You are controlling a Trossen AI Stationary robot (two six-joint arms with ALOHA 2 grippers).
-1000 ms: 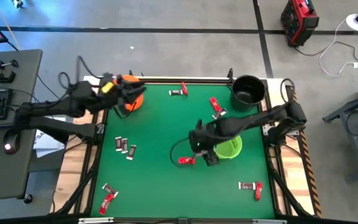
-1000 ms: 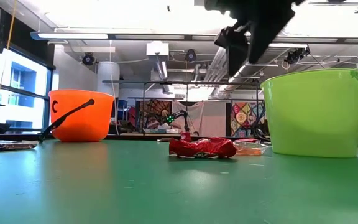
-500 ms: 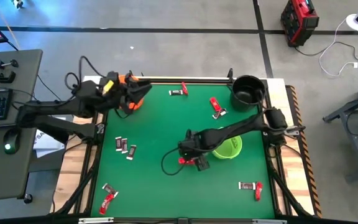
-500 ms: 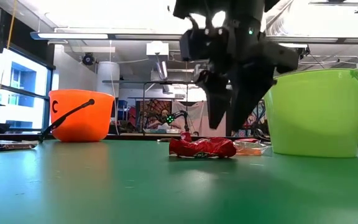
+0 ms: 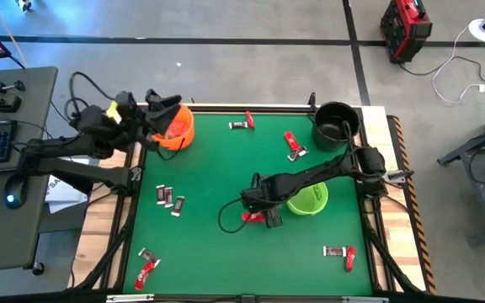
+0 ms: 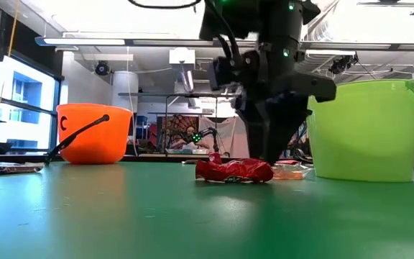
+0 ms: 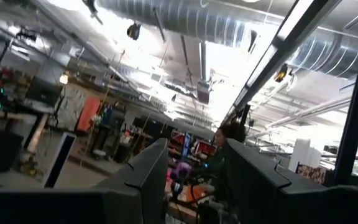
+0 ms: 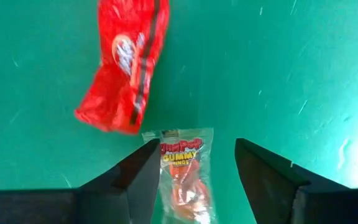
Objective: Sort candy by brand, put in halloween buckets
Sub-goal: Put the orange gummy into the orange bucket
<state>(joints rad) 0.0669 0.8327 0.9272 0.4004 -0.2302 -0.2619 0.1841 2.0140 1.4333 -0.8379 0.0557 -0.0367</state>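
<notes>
Carrying everything: a green table [image 5: 217, 177], with an orange bucket [image 5: 178, 129] sitting at the far left corner, a black bucket [image 5: 336, 122] at the far right corner and a lime green bucket [image 5: 311, 199] standing toward the right edge. Lying scattered: red candy [image 5: 252, 217] mid-table beside a clear-wrapped gummy [image 8: 185, 168], dark candies [image 5: 169, 199] toward the left edge, more wrappers [image 5: 146, 266] resting near both near corners and along the far edge.

Right arm reached low across the table from the right side, wrist bent down, right gripper [image 8: 194, 177] at the surface with fingers [image 8: 138, 177] parted. Left arm was drawn back at the far left corner, left gripper [image 7: 194, 171] tilted upward, fingers apart.
</notes>
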